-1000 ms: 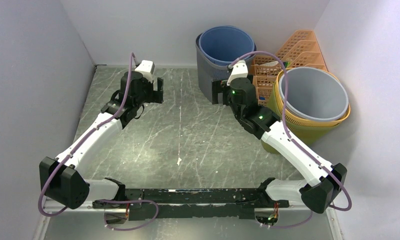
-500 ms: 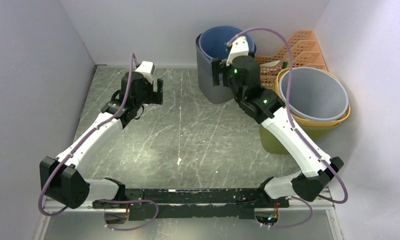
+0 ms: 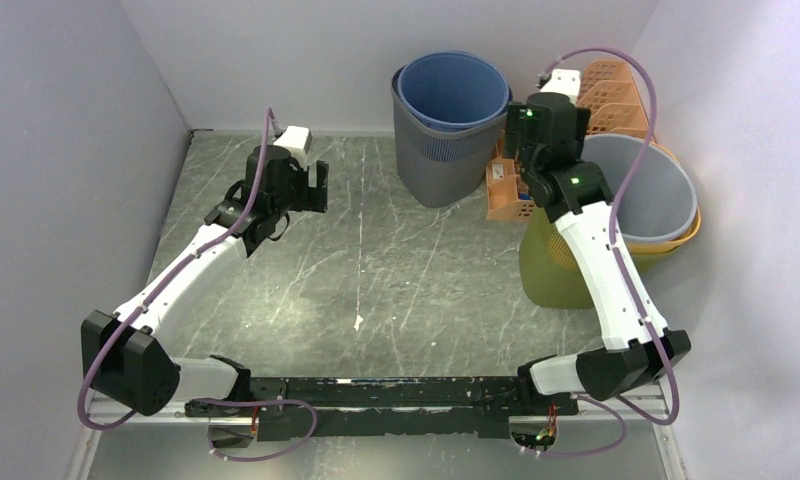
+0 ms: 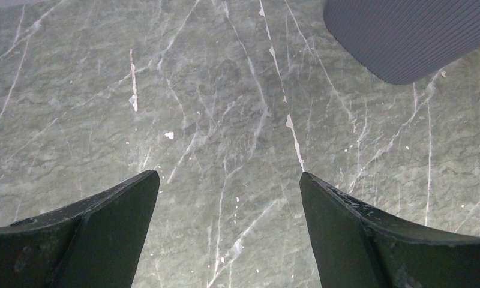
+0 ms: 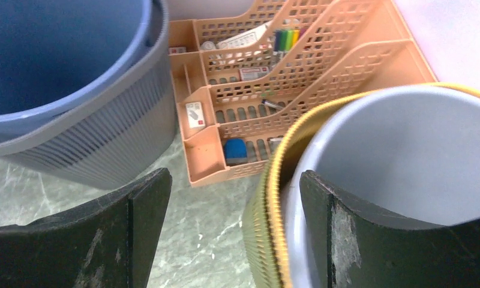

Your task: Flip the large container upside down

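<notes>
The right gripper [image 5: 231, 175] is spread wide and empty, right by the rim of the large yellow container [image 3: 546, 275]. The container stands upright on the tabletop [image 3: 376, 260] with a grey bucket [image 3: 636, 185] inside. The left gripper [image 4: 227, 174] is spread wide too.

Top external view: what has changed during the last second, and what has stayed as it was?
The right claw swung rightward and up, away from the front of the grey basket, to hover open above the orange organizer, beside the yellow basket. It took hold of nothing. The left claw hardly shifted and is open; baskets and organizer stayed put.
</notes>
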Robot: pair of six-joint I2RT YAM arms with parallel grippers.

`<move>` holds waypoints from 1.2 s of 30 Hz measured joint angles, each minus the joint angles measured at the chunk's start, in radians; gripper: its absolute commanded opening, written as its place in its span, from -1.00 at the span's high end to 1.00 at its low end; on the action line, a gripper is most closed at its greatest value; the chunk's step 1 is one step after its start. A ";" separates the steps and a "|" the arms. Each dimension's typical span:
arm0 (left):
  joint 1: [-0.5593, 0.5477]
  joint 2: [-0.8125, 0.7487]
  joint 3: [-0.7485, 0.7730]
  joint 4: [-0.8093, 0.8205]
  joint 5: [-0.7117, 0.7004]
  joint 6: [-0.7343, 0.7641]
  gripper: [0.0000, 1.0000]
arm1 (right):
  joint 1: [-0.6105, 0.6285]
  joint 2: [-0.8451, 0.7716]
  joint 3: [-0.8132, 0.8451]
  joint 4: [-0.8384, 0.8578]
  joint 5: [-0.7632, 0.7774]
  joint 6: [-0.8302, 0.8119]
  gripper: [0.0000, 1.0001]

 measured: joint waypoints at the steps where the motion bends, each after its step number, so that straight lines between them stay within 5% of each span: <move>1: -0.001 0.003 0.000 0.000 0.001 0.000 -0.99 | -0.021 -0.010 -0.008 -0.004 -0.008 0.005 -0.60; 7: -0.003 0.018 0.000 -0.003 0.005 -0.008 -0.99 | -0.095 -0.096 -0.060 0.003 -0.049 0.028 -0.61; 11: -0.007 0.019 0.000 -0.004 0.005 -0.011 -0.99 | -0.120 -0.119 -0.069 0.013 -0.055 0.042 -0.16; 17: -0.008 0.019 0.000 -0.005 0.005 -0.011 -0.99 | -0.157 -0.159 -0.170 0.028 -0.064 0.074 -0.04; 36: -0.013 0.019 -0.011 -0.008 0.005 -0.012 -0.99 | -0.187 -0.203 -0.225 0.075 -0.070 0.098 0.06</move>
